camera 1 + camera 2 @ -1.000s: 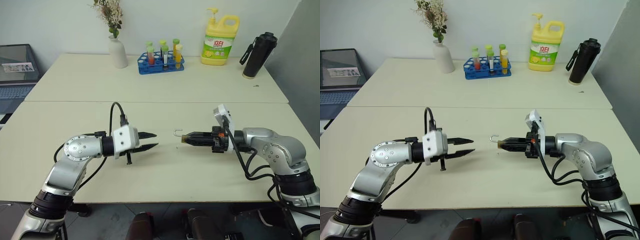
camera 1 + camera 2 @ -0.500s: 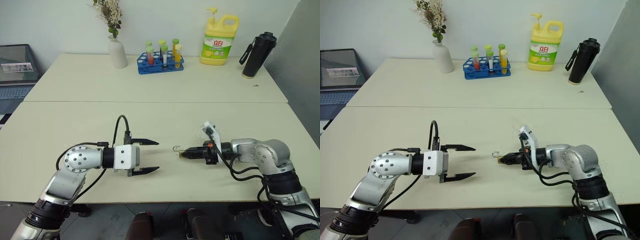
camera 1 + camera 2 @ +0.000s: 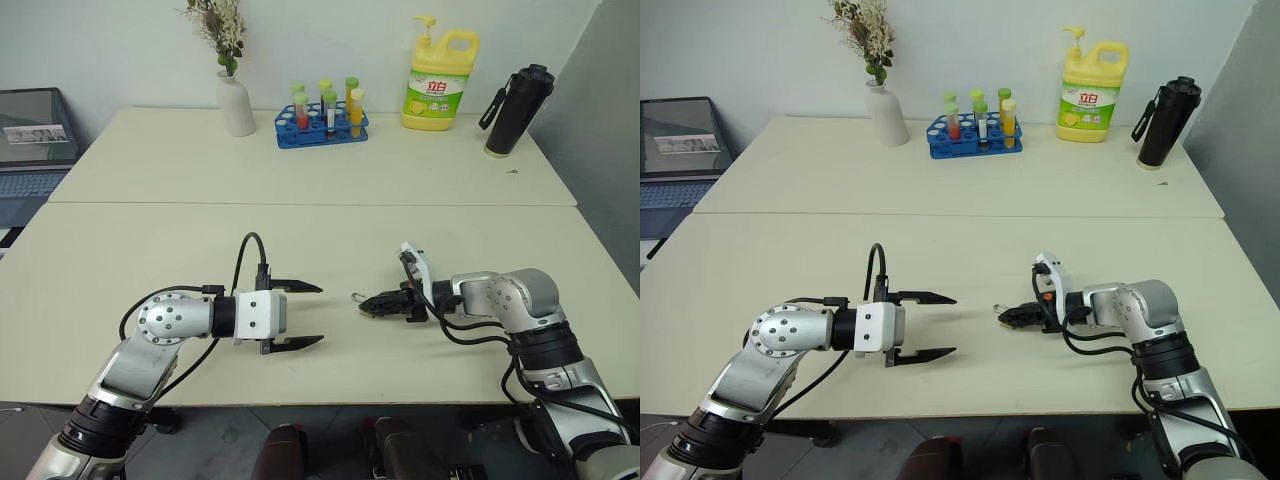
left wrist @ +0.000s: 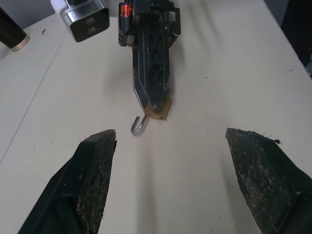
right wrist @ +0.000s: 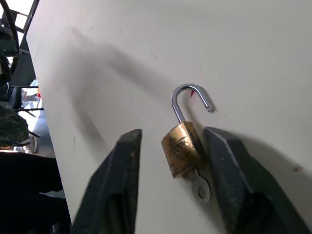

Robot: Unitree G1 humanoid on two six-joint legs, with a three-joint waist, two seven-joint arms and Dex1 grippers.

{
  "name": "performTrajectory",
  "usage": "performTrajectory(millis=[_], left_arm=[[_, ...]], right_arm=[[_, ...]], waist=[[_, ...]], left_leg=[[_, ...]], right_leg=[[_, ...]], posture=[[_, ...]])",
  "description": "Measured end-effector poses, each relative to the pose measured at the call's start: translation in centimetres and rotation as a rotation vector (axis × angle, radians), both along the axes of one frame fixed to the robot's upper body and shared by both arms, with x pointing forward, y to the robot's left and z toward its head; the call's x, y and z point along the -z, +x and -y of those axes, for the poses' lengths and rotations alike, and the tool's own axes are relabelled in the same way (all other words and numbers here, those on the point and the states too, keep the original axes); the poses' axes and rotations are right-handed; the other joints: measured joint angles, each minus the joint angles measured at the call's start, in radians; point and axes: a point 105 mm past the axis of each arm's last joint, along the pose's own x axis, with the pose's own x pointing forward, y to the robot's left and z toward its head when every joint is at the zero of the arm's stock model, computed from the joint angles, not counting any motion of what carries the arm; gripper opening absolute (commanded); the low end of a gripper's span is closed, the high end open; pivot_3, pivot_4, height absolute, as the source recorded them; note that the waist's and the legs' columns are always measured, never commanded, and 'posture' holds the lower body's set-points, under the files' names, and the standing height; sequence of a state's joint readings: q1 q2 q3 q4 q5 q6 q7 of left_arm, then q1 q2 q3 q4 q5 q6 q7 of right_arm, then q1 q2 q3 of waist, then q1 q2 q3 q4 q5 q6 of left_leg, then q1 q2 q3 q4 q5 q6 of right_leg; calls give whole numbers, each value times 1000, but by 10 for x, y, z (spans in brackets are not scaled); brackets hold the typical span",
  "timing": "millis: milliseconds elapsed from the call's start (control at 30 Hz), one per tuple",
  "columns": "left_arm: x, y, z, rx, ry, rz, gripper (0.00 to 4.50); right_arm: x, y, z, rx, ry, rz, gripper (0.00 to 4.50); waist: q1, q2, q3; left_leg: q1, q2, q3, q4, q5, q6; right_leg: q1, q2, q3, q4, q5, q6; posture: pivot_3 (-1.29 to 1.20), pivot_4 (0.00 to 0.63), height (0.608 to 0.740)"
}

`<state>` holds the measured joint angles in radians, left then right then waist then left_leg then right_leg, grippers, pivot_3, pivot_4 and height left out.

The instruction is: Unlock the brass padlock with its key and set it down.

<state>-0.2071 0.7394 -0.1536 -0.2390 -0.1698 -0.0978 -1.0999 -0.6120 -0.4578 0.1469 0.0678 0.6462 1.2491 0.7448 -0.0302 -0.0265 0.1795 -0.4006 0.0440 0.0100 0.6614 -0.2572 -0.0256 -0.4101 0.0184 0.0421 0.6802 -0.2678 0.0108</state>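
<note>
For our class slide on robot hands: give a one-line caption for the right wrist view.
Opened padlock, key in it, lying on the table between the right gripper's parted fingers.

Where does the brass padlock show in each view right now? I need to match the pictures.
Left eye view: brass padlock at centre, at the right gripper.
Right eye view: centre, same place.
Left wrist view: upper middle, under a black finger.
Right wrist view: centre, shackle open, the key in it.
Shared landmark: the right gripper.
</note>
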Motion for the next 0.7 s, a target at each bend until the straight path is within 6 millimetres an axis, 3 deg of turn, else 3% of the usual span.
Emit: performTrajectory(millis=[100, 133, 300, 567, 700], left_arm=[[0, 0, 2, -11, -20, -8, 3767], [0, 1, 3, -20, -33, -15, 3767], [-2, 4, -5, -126, -71, -64, 3767], [12, -4, -21, -236, -40, -137, 3767], [16, -8, -26, -231, -6, -159, 3767]], right_arm=[[-5, 1, 12, -10, -33, 55, 4310], [-6, 1, 17, -17, -52, 89, 4454], [-3, -8, 53, -138, -200, 366, 4454], [-16, -36, 51, -353, -202, 645, 4454], [-16, -39, 57, -374, -225, 689, 4454]], waist=[[3, 0, 0], [3, 0, 0], [2, 0, 0], [-2, 0, 0], [0, 0, 0]], left_leg=[[0, -1, 0, 0, 0, 0], [0, -2, 0, 1, 0, 0], [0, -2, 0, 0, 0, 0], [1, 2, -1, 0, 0, 0], [1, 1, 1, 0, 0, 0]], right_leg=[[1, 0, 0, 0, 0, 0], [1, 0, 0, 0, 0, 0], [1, -1, 0, -1, 0, 1], [0, 1, -1, 0, 0, 0], [0, 0, 0, 0, 0, 0]], posture=[[0, 150, 740], [0, 150, 740], [0, 150, 740], [0, 150, 740], [0, 150, 740]])
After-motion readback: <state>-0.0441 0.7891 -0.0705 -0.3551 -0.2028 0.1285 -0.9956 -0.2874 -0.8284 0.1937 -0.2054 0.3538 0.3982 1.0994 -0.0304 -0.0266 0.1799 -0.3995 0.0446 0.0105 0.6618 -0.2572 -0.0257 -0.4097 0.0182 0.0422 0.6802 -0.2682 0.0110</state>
